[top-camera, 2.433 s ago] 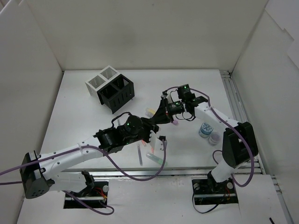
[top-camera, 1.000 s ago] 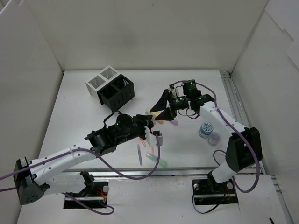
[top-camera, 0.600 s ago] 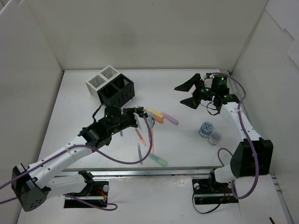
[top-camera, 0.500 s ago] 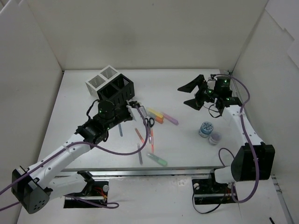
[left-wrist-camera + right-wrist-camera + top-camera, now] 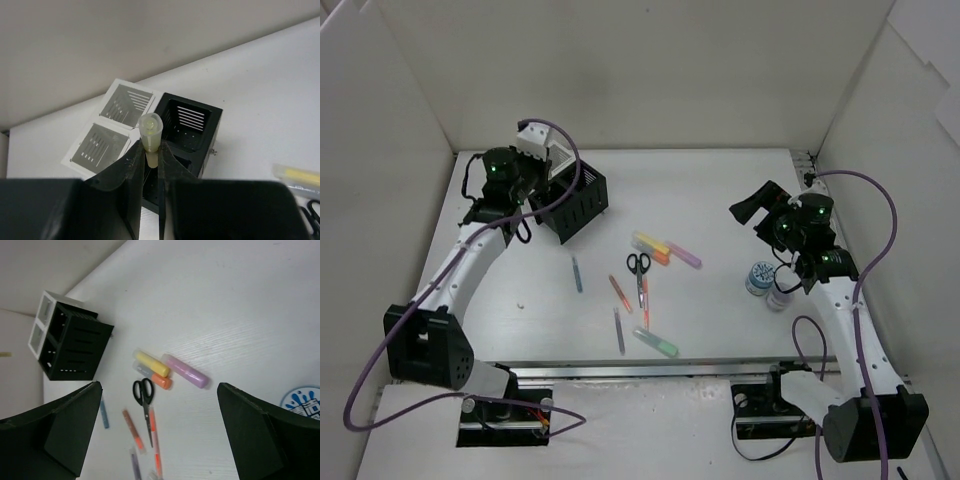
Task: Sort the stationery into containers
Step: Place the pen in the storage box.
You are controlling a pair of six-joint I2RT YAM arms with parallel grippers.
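My left gripper (image 5: pixel 150 146) is shut on a pale yellow highlighter (image 5: pixel 150 131), held upright above the containers (image 5: pixel 186 120), about where the white and black cups meet. From above, that gripper (image 5: pixel 548 165) hangs over the containers (image 5: pixel 570 203). My right gripper (image 5: pixel 160 435) stands wide open and empty above the table's right side (image 5: pixel 760 205). Below it lie black scissors (image 5: pixel 144 395), yellow (image 5: pixel 151 364), orange (image 5: pixel 161 381) and pink (image 5: pixel 185 371) highlighters and a blue-grey pen (image 5: pixel 104 414). A green highlighter (image 5: pixel 657 343) and a purple pen (image 5: pixel 619 330) lie nearer the front.
A round white-and-blue tub (image 5: pixel 759 277) and a small purple-topped pot (image 5: pixel 779 296) stand at the right, under the right arm. White walls close in the table on three sides. Two slim orange pens (image 5: pixel 620 292) lie beside the scissors.
My left arm has swung from the table's middle to above the containers, carrying the highlighter. My right gripper has opened wide and drawn back to the right.
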